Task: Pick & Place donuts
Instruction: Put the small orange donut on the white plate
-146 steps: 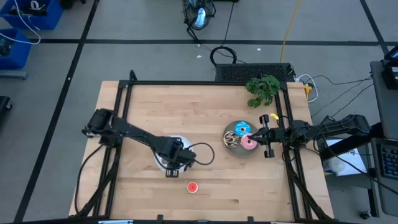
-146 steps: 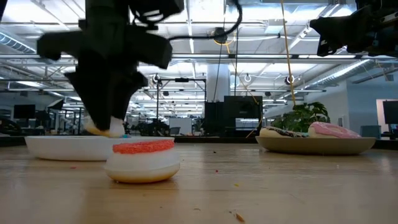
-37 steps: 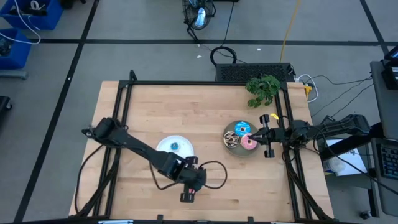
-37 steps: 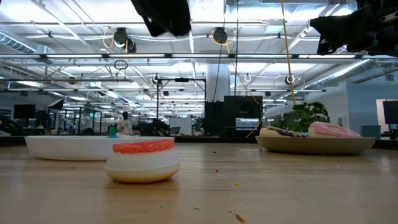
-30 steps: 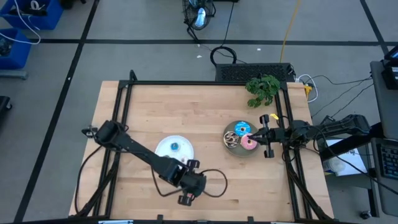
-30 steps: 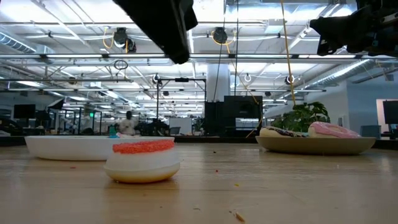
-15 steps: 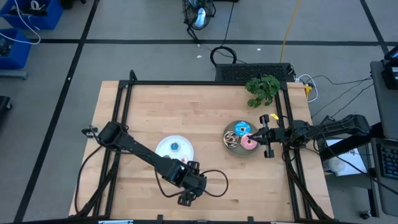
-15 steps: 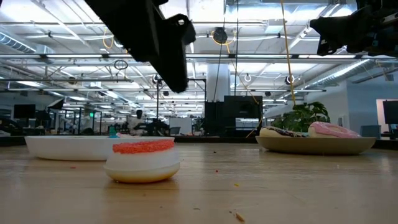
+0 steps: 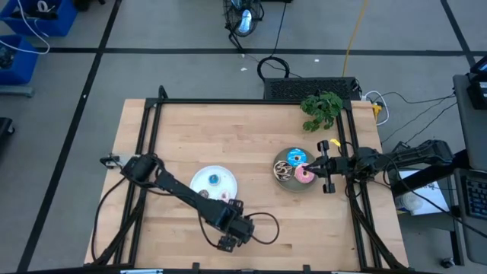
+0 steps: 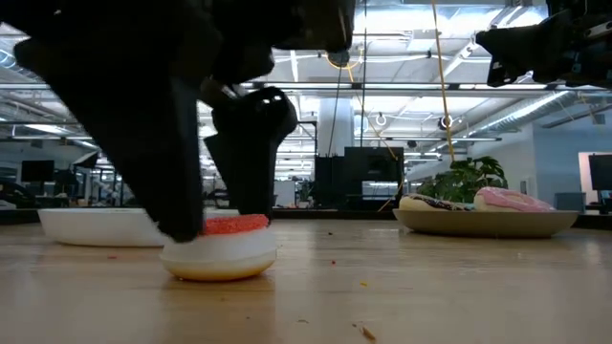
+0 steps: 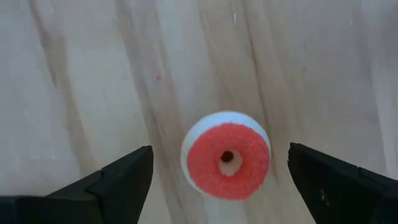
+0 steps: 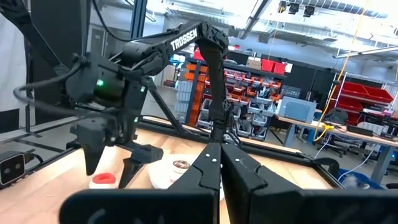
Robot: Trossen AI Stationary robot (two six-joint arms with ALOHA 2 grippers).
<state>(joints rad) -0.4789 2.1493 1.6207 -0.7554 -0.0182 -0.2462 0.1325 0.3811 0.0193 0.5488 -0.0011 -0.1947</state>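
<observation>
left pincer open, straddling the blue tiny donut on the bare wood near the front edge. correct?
Not quite: the donut is red, not blue, as the left wrist view shows. The rest holds: the left pincer is open, a finger on either side of it on the bare wood table.

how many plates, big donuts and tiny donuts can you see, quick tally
plates: 2 (white plate, gray plate)
larger donuts: 3, all on the gray plate (pink donut, blue sprinkled donut, brown-white donut)
tiny donuts: 4 that show (tiny blue donut, tiny brown donut, tiny pink donut, tiny red donut)
total: 9
</observation>
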